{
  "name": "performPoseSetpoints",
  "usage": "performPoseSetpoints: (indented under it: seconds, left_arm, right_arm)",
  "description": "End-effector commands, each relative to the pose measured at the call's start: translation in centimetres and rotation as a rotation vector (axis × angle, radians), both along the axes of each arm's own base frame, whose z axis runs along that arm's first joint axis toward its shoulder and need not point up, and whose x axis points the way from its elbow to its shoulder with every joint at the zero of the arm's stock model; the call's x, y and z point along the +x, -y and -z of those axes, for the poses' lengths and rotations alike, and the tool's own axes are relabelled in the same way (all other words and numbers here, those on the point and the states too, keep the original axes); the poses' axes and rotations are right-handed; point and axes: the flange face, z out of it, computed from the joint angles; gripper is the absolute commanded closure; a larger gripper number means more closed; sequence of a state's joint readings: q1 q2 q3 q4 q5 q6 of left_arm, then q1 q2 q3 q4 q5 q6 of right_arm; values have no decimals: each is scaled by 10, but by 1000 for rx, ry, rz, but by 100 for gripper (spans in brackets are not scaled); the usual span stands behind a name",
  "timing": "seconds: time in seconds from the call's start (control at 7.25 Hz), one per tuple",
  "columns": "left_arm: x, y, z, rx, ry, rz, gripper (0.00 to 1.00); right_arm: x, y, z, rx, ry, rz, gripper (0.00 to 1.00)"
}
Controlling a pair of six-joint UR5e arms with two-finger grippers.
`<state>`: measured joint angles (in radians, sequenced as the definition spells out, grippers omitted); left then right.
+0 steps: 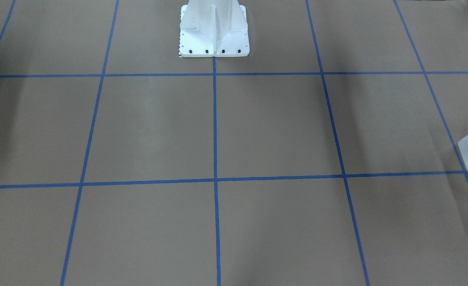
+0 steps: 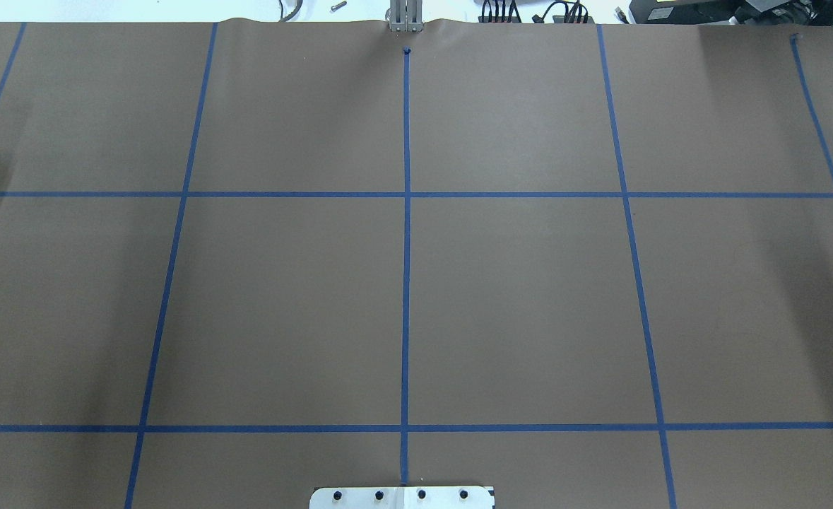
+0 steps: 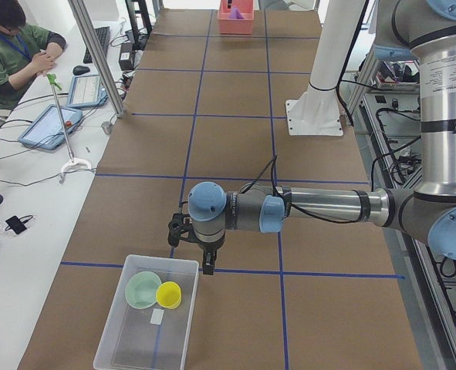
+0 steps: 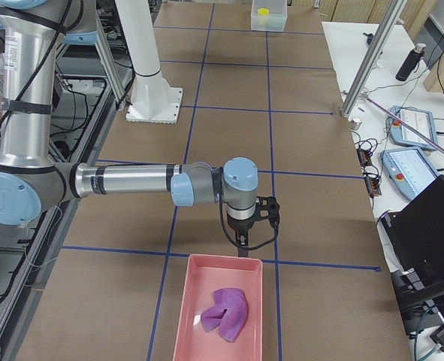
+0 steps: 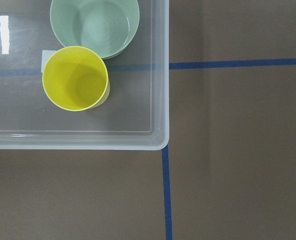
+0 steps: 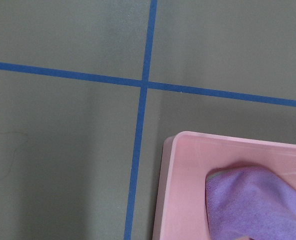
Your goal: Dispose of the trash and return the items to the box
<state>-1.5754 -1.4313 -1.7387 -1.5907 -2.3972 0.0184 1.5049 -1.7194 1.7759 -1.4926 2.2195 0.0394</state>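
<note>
The small yellow plastic cup (image 5: 75, 78) sits in the frosted white plastic box (image 5: 162, 100), upper left. I cannot tell if the left gripper (image 3: 208, 267) or the right gripper (image 4: 242, 244) is open.

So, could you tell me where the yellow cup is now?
In the left wrist view, the yellow cup stands inside the clear box, next to the green bowl.
</note>
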Motion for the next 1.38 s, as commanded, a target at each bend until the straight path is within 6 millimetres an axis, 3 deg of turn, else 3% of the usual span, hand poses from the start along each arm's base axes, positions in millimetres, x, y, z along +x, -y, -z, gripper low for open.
performPoseSetpoints:
  seconds: [0.0, 1.24]
  left_arm:
    - [0, 0, 0, 1, 0, 0, 1]
    - [0, -6, 2, 2, 1, 0, 1]
  right_arm:
    - [0, 0, -1, -2, 0, 0, 0]
    - [0, -2, -3, -8, 1, 0, 0]
